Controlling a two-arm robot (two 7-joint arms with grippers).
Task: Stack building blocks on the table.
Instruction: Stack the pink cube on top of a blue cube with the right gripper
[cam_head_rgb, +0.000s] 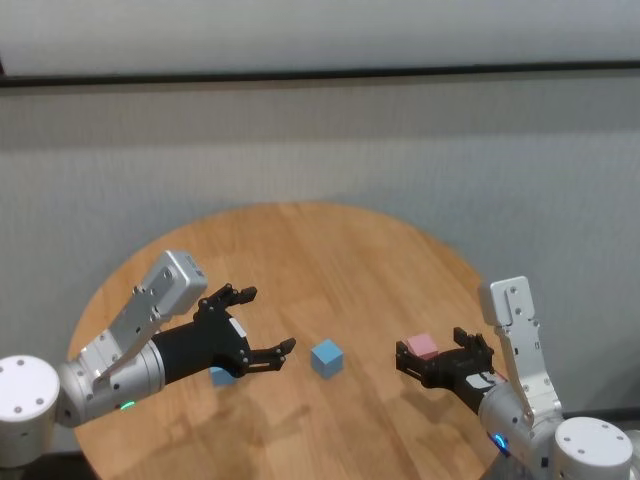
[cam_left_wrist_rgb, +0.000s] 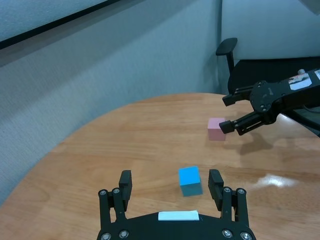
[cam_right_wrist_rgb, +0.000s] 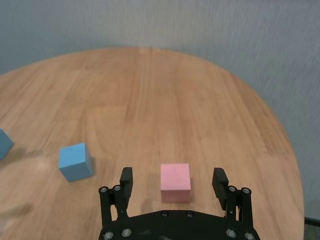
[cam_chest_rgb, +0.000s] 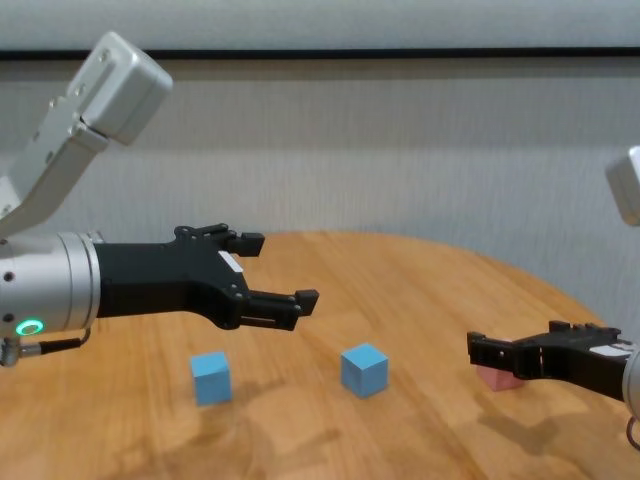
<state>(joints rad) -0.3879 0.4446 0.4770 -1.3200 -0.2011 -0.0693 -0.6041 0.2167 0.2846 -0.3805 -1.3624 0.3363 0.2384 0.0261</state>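
Two black robot arms with silver sleeves reach out over the big round table (cam_head_rgb: 330, 250) made of light brown wood planks.

The left gripper (cam_head_rgb: 262, 322) hangs in the air above the left part of the table. Its two black fingers (cam_chest_rgb: 306, 298) are spread wide apart and hold nothing. Under its arm sits one small light blue cube (cam_chest_rgb: 211, 377), flat on the wood. From the head view this cube is partly hidden by the arm, and only a corner peeks out (cam_head_rgb: 221, 375).

Another small light blue cube (cam_head_rgb: 326, 357) sits near the middle of the table, just past the left gripper's fingertips. It is not touching them. In the left wrist view this cube (cam_left_wrist_rgb: 190, 180) shows up between the two fingers, closer to one of them, down on the table.

The right gripper (cam_head_rgb: 432, 357) is low on the right side of the table. Its fingers (cam_right_wrist_rgb: 220, 181) are apart too. One small pink cube (cam_right_wrist_rgb: 175, 181) sits on the wood between those fingers, with a gap on each side, so nothing is squeezing it. In the chest view the pink cube (cam_chest_rgb: 495, 377) peeks out from behind the right gripper.

All three cubes rest alone on the table, well apart from each other. None sits on top of another.
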